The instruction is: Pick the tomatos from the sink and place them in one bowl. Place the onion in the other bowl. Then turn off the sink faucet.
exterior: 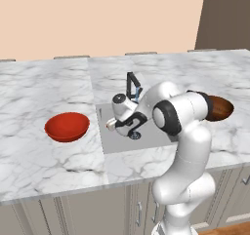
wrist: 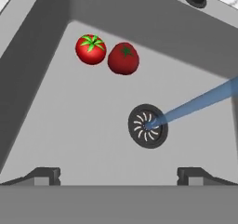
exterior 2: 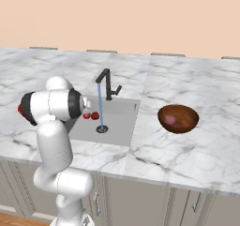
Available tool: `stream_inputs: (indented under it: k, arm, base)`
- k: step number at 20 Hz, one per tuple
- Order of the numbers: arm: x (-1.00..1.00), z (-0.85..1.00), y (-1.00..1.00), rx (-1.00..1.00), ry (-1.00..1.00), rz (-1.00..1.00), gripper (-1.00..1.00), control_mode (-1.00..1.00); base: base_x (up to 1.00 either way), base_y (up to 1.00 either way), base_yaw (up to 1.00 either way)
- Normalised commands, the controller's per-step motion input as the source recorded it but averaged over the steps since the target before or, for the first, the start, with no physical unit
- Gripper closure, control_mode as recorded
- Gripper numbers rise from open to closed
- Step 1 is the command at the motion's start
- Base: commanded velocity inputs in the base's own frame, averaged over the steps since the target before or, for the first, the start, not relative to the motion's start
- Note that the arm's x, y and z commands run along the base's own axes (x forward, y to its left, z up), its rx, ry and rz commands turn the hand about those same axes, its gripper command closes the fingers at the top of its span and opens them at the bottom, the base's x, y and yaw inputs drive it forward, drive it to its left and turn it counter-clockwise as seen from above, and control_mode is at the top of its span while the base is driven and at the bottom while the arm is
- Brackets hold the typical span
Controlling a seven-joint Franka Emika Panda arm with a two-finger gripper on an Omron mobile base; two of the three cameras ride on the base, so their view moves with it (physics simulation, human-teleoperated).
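The end effector (wrist: 119, 174) hangs over the sink (wrist: 69, 139) with its two fingertips (wrist: 44, 175) spread wide and nothing between them. Seen from the left of the base, the end effector (exterior: 117, 126) sits low above the basin, just in front of the faucet (exterior: 132, 87).

In the hand view two tomatoes lie on the sink floor near a far corner, touching or nearly touching each other: a bright tomato (wrist: 90, 49) with a green top and a darker tomato (wrist: 123, 58) beside it. Both lie well apart from the fingertips. The round drain (wrist: 148, 126) lies between the tomatoes and the end effector, and a blue stream of water (wrist: 200, 102) runs down into it.

From the right of the base, the black faucet (exterior 2: 108, 83) stands at the back edge of the sink (exterior 2: 119, 122), the water (exterior 2: 100, 105) falling from its spout.

The red bowl (exterior: 67, 127) rests on the marble tabletop (exterior: 44, 88) to the left of the sink. The brown bowl (exterior 2: 178, 118) rests on the tabletop (exterior 2: 187, 84) to the right, and the pinkish onion (exterior 2: 169, 120) lies inside it.
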Motion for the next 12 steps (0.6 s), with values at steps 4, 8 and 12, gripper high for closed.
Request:
stream_inputs:
  k: [4,8,12]
  arm:
    - [0.34,-0.10,0.00,0.00,0.00,0.00,-1.00,-1.00]
    - [0.38,-0.15,0.01,0.00,0.00,0.00,-1.00,-1.00]
    - [0.35,-0.19,0.00,0.00,0.00,0.00,-1.00,-1.00]
  base:
    - [0.00,0.00,0.00]
    - [0.00,0.00,0.00]
    - [0.00,0.00,0.00]
